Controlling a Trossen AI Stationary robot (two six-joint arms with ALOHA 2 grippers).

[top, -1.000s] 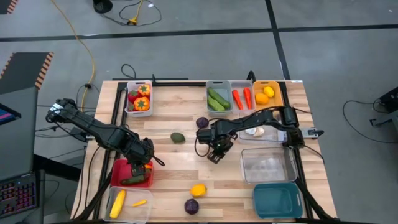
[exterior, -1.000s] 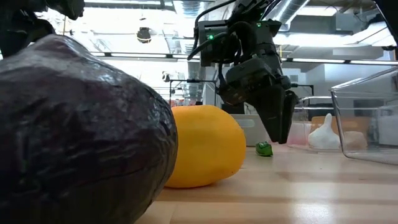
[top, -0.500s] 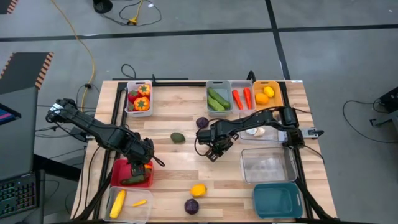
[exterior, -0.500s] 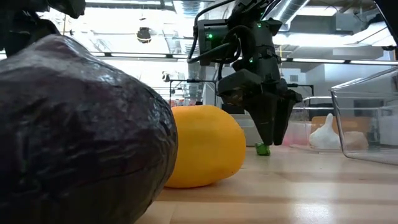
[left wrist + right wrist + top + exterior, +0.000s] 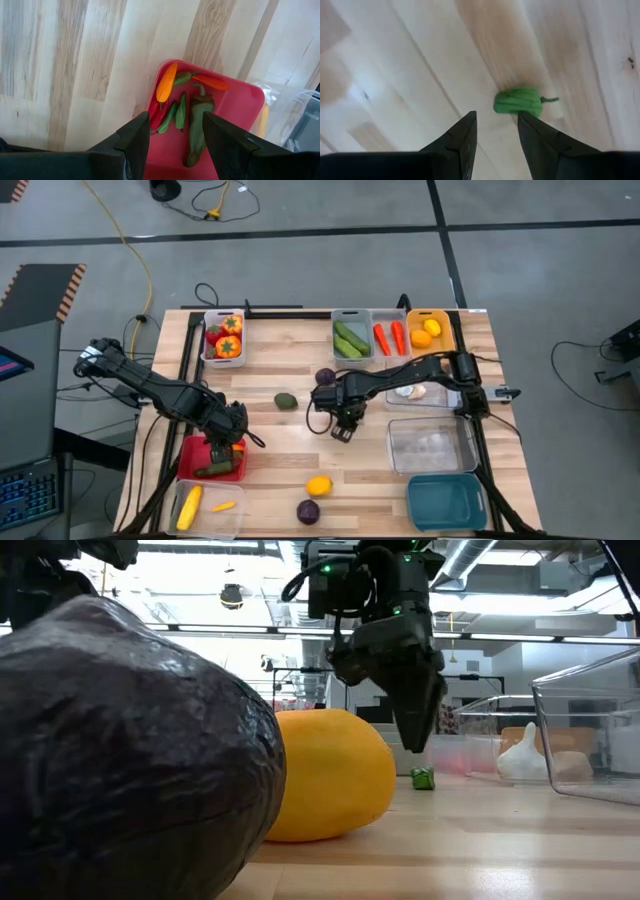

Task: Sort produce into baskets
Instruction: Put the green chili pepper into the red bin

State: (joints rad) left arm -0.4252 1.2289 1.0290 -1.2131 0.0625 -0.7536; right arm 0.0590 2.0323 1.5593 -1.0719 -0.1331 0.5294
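Right gripper [image 5: 340,430] is hung over the middle of the wooden table [image 5: 270,450], its fingers parted with nothing between them; a small green pepper [image 5: 519,102] is seen lying on the bare wood just beyond the fingertips. Left gripper [image 5: 222,452] is held above the red basket [image 5: 240,107] at the near left, its fingers also apart and empty, over the chilli peppers [image 5: 166,83] gathered inside. Loose on the table are found a lemon [image 5: 318,485] and a purple round [image 5: 308,511] near the front edge, an avocado [image 5: 286,401] left of centre, and another purple round [image 5: 325,376] farther back. Cucumbers [image 5: 349,338] and carrots [image 5: 389,337] are kept in grey baskets along the far edge.
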